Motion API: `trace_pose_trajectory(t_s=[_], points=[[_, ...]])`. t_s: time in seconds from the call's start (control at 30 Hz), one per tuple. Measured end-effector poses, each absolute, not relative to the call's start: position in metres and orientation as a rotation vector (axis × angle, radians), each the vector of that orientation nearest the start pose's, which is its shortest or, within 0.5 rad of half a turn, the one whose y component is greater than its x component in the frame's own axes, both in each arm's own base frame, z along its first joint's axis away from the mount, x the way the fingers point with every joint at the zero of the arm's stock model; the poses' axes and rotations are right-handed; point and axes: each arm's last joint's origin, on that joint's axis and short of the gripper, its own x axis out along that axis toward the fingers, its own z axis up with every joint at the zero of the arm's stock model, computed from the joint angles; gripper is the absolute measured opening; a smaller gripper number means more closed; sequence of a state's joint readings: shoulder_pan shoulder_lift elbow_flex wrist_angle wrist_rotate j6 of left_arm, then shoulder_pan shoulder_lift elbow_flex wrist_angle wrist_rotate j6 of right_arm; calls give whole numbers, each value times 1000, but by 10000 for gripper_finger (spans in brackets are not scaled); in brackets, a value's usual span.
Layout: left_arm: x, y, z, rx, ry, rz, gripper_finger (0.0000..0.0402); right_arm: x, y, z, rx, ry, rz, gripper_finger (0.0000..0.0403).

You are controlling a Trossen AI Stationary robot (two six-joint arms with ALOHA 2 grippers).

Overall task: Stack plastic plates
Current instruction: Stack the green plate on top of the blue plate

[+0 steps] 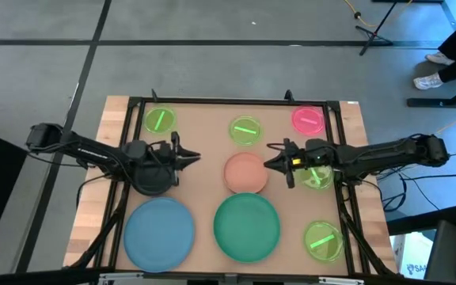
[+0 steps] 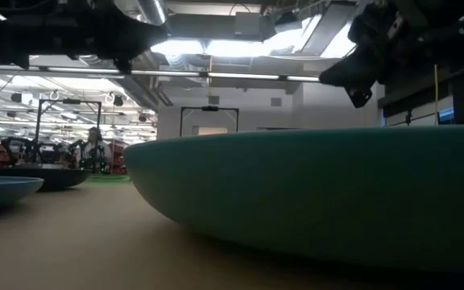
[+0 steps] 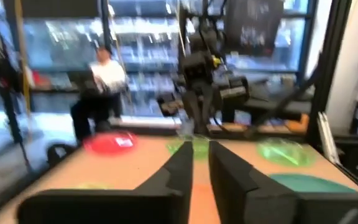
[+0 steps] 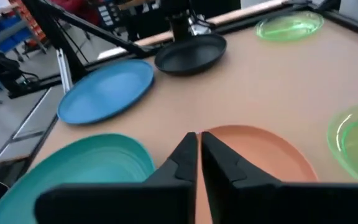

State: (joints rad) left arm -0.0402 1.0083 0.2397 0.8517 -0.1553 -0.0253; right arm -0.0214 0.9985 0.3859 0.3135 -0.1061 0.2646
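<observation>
The plates lie apart and flat on the brown table top. The large blue plate point(image 1: 159, 231) and the large green plate point(image 1: 247, 228) are near the front edge. The salmon-pink plate point(image 1: 246, 172) lies at the middle. Small neon-green plates point(image 1: 160, 120) point(image 1: 245, 131) point(image 1: 322, 240) and a hot-pink plate point(image 1: 308, 119) lie around it. My left gripper point(image 1: 199, 156) hovers left of the salmon plate, its fingers point(image 3: 185, 163) a little apart. My right gripper point(image 1: 267, 164) hovers at that plate's right rim point(image 4: 260, 155), fingers together. Both hold nothing.
A black dish point(image 1: 153, 180) sits under my left arm, behind the blue plate point(image 4: 107, 90). Another neon-green plate point(image 1: 317, 177) lies partly under my right arm. A black frame point(image 1: 236, 101) runs round the table. A person point(image 3: 101, 81) sits beyond the table.
</observation>
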Motion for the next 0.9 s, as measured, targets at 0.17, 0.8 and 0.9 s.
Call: trace_pose_trajectory(t_s=[0.17, 0.8, 0.9], points=[[207, -6, 208, -78, 9, 73, 114, 212, 10, 194, 244, 360, 90, 97], [248, -11, 193, -55, 141, 83, 161, 221, 29, 163, 284, 495, -108, 191], [249, -11, 191, -55, 147, 84, 161, 223, 30, 164, 295, 475, -73, 187]])
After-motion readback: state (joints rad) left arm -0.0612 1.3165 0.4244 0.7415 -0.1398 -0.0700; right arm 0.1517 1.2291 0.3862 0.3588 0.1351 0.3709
